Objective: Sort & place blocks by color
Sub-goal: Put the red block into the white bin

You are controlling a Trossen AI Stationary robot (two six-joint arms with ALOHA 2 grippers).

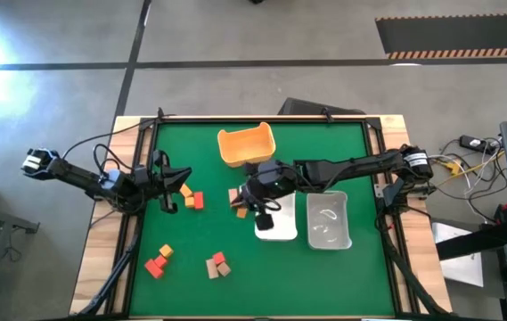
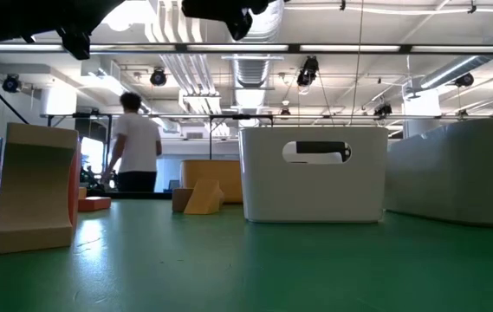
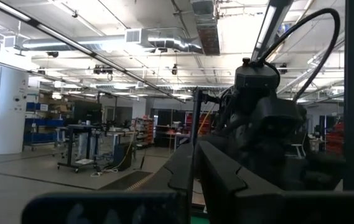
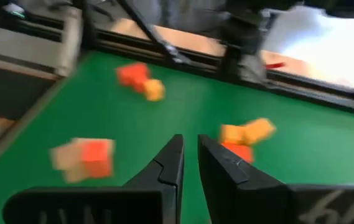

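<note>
Small red, orange and tan blocks lie in loose groups on the green mat: an orange and red pair point(image 1: 192, 197), a red and orange pair point(image 1: 157, 261), a tan and red pair point(image 1: 219, 265), and a tan and orange group point(image 1: 237, 200) beside my right gripper. My right gripper point(image 1: 251, 205) point(image 4: 190, 158) hangs above the mat at the white tray's point(image 1: 276, 227) left end, fingers almost together with nothing between them. My left gripper point(image 1: 173, 189) waits at the table's left side with its fingers spread, touching nothing.
A yellow-orange tub point(image 1: 247, 145) stands toward the far edge. A clear tray point(image 1: 329, 220) sits to the right of the white tray point(image 2: 314, 173). A black frame point(image 1: 137, 223) borders the mat. A person point(image 2: 138, 143) stands in the room beyond the table.
</note>
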